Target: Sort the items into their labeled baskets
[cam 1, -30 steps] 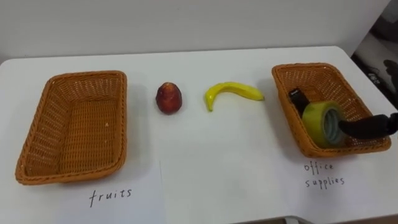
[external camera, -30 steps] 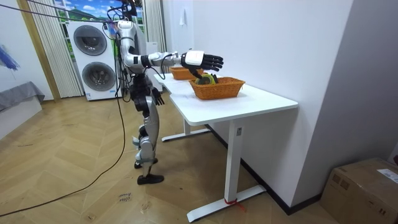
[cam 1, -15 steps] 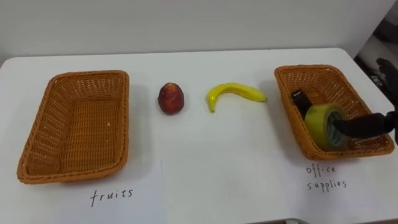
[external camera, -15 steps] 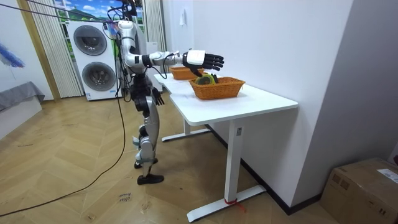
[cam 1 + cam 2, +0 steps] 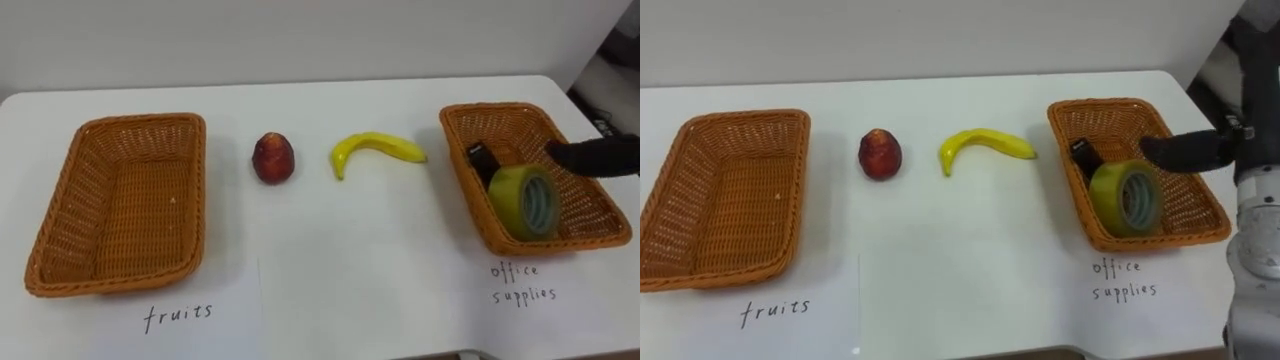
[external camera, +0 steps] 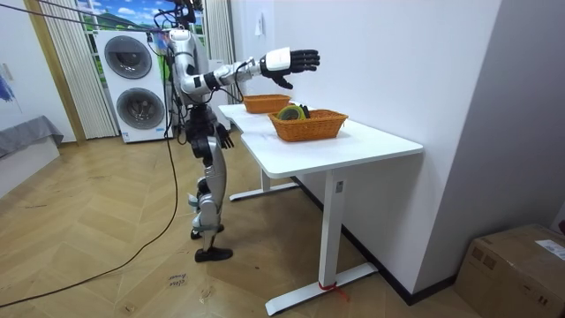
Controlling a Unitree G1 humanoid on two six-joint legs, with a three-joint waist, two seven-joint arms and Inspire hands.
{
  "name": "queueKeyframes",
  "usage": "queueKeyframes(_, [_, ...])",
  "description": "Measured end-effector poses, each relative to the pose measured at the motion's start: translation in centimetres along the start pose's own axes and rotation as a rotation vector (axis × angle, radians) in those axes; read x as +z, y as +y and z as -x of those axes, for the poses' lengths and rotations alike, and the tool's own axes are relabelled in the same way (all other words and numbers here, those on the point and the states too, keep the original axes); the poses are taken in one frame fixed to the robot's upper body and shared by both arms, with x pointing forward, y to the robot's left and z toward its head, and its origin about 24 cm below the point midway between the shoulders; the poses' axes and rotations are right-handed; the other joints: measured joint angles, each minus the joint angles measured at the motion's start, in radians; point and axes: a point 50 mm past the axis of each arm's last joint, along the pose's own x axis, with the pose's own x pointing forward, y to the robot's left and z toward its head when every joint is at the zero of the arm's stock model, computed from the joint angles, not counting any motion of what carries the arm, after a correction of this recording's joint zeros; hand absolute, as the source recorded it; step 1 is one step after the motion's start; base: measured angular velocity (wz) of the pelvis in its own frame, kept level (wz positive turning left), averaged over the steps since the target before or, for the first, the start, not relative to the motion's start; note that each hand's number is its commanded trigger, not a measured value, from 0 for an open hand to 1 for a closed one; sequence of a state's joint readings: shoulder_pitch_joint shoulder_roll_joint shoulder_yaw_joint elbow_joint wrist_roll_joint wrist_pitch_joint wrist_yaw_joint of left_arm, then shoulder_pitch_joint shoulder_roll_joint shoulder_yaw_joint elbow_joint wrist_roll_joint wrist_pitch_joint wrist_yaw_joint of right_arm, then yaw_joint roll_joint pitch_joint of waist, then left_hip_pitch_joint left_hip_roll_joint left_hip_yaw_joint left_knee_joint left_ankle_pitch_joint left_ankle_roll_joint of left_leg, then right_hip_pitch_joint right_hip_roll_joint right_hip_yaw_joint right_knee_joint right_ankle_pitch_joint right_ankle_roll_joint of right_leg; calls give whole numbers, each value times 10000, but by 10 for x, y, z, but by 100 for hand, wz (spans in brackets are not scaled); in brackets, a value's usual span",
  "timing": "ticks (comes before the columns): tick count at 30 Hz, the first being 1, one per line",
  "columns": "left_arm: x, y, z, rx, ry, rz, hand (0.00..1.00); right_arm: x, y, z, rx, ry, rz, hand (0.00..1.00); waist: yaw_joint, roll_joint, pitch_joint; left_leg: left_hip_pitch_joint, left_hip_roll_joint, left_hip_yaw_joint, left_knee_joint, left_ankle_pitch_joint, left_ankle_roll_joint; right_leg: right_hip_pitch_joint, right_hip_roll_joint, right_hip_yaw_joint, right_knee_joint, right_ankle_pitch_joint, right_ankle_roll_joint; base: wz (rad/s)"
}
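An empty wicker basket [image 5: 140, 120] marked "fruits" stands at the left. A red apple [image 5: 272, 158] and a yellow banana [image 5: 375, 150] lie on the white table between the baskets. The basket [image 5: 495, 108] marked "office supplies" at the right holds a yellow-green tape roll [image 5: 522, 200] on its edge and a small black item [image 5: 480, 160]. My right hand [image 5: 1185, 150] hovers over this basket's far right side, open, holding nothing. In the room view the right hand [image 6: 291, 60] is raised well above the basket. My left hand [image 6: 222, 139] hangs low by my waist.
The table's right edge [image 5: 600, 270] runs close beside the office basket. Handwritten labels sit in front of each basket. I stand at the long side of the table [image 6: 335, 146]; two stacked washing machines [image 6: 132, 84] are behind me.
My right hand has let go of the tape roll and risen up out of the office basket. The roll stays in the basket.
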State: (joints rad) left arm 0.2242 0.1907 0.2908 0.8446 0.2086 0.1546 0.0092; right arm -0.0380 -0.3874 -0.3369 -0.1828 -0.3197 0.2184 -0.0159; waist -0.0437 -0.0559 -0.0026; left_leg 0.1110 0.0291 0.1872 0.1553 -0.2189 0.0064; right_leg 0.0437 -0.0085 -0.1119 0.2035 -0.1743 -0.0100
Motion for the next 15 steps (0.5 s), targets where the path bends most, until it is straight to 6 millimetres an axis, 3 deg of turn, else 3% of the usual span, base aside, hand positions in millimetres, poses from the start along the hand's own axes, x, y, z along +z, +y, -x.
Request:
queueKeyframes(9, [13,4,0,212,-481,117,0,8,-11,-6,-713,-372,342,0,122,-17,-9,-68,0,-49,92,3,0,-87,-9,-27,17,3,0,0])
queueKeyframes(15, [14,2,0,41,-527,30,0,21,-13,-11,-861,-823,73,0,225,-88,43,-1,-9,-89,94,4,1,-7,-27,-45,35,1,-1,1])
